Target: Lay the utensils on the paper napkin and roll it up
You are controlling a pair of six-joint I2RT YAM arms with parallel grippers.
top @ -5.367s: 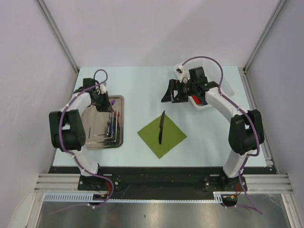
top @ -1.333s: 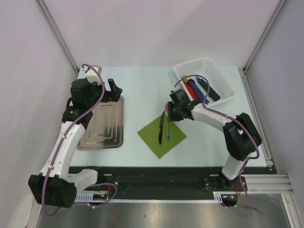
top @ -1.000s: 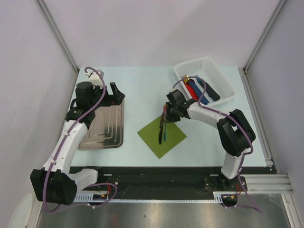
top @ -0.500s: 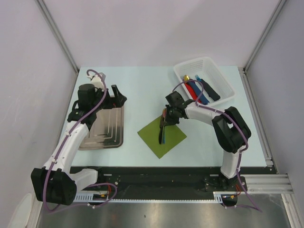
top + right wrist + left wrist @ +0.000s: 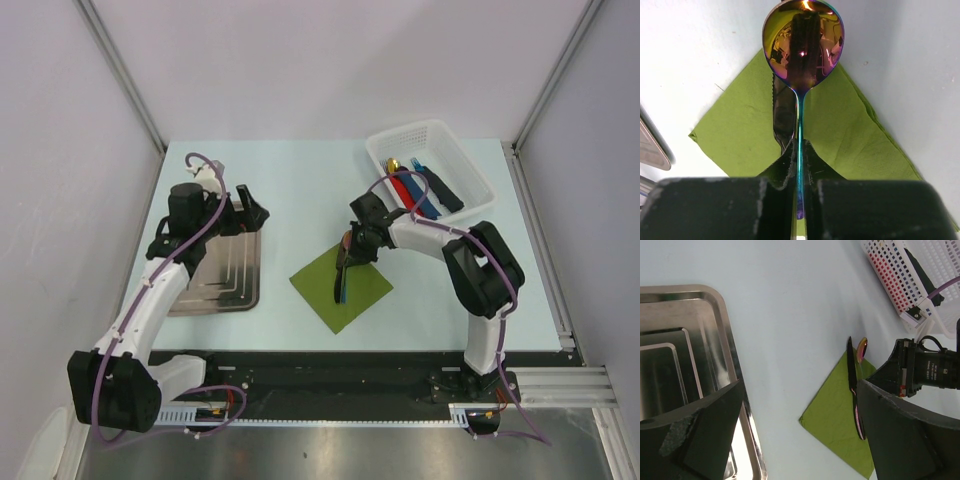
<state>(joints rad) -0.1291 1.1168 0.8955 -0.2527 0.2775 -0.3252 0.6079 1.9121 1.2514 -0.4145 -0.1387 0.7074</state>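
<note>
The olive-green paper napkin (image 5: 345, 295) (image 5: 840, 427) (image 5: 740, 132) lies as a diamond at mid-table. A dark knife (image 5: 339, 268) (image 5: 851, 370) (image 5: 784, 112) lies along its middle. My right gripper (image 5: 348, 254) (image 5: 800, 150) is shut on the thin handle of an iridescent spoon (image 5: 344, 290) (image 5: 861, 347) (image 5: 803, 40), low over the napkin beside the knife. The spoon's bowl reaches past the napkin's far corner. My left gripper (image 5: 250, 208) (image 5: 801, 390) hangs open and holds nothing, over the table by the tray's far right corner.
A silver metal tray (image 5: 215, 275) (image 5: 715, 320) sits at the left; its corner (image 5: 652, 150) shows in the right wrist view. A white mesh basket (image 5: 430, 135) (image 5: 900, 280) at the back right holds red (image 5: 403, 188), blue and black pieces.
The right gripper has closed on the spoon and brought it down over the napkin beside the knife. The left gripper has left the tray and drifted slightly right, now open.
</note>
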